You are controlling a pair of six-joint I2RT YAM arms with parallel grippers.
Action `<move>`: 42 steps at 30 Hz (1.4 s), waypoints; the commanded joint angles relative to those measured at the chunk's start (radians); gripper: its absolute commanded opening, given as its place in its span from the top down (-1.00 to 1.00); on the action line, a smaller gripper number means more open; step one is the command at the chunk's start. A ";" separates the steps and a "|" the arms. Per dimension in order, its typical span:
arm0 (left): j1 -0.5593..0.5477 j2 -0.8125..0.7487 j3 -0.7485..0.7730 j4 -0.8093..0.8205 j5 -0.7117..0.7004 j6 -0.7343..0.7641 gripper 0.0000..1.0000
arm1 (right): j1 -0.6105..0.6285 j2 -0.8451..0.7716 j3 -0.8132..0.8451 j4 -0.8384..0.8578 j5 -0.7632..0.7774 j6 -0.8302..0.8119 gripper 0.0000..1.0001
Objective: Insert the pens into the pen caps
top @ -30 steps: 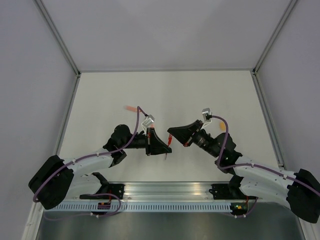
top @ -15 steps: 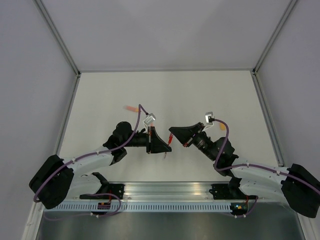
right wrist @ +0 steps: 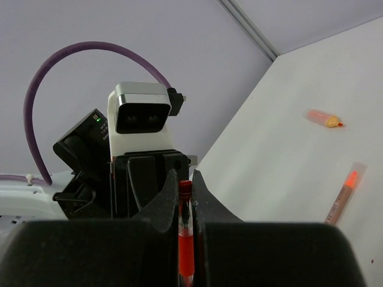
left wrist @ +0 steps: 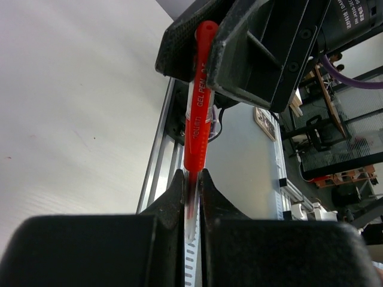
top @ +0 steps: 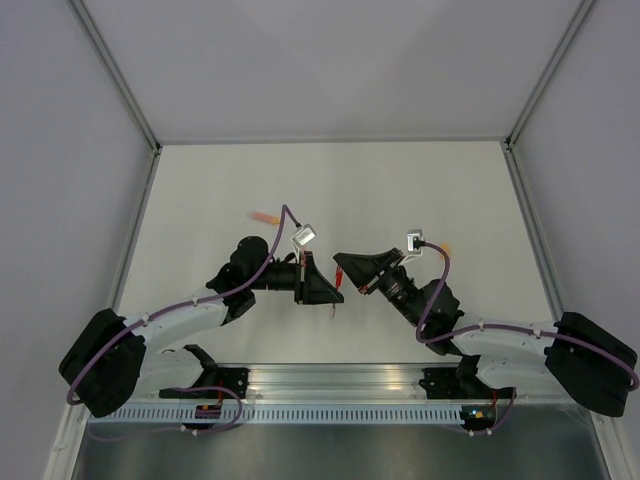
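Observation:
My left gripper is shut on the clear barrel of a red pen. The pen reaches out to my right gripper. That gripper is shut on the red pen cap, which sits over the pen's far end. The two grippers meet tip to tip above the table, with a short red stretch showing between them. A stubby orange cap and an orange-pink pen lie loose on the table. An orange-pink piece lies just beyond the left gripper.
An orange bit shows on the white table beside the right wrist. Grey walls close the table on three sides. The aluminium rail with the arm bases runs along the near edge.
My right gripper has barely moved, and the two red pieces are still together. The left gripper shifted slightly right.

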 commanded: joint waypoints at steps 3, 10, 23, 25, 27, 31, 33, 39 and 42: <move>0.074 0.008 0.153 0.117 -0.292 0.007 0.95 | 0.124 -0.086 0.028 -0.291 -0.236 -0.004 1.00; 0.074 0.050 0.146 0.000 -0.157 0.040 -0.14 | 0.083 -0.137 0.444 -0.958 0.188 -0.291 1.00; 0.071 0.053 0.078 -0.123 -0.288 0.162 -0.97 | -0.247 0.208 0.818 -1.281 0.067 -0.368 1.00; 0.072 0.027 0.064 -0.150 -0.345 0.178 -0.99 | -0.266 0.278 0.814 -1.258 0.020 -0.351 1.00; 0.072 0.001 0.046 -0.178 -0.474 0.179 -0.99 | -0.270 0.355 0.812 -1.235 -0.020 -0.336 1.00; 0.072 -0.080 0.043 -0.282 -0.675 0.189 -0.99 | -0.290 0.502 0.838 -1.160 -0.089 -0.258 1.00; 0.074 -0.136 0.027 -0.335 -0.787 0.192 -0.99 | -0.292 0.597 0.883 -1.152 -0.103 -0.239 1.00; 0.072 -0.274 -0.035 -0.336 -0.908 0.204 -0.99 | -0.293 0.769 0.972 -1.131 -0.120 -0.161 1.00; 0.072 -0.310 -0.055 -0.318 -0.905 0.204 -0.99 | -0.293 0.823 0.993 -1.132 -0.105 -0.127 0.97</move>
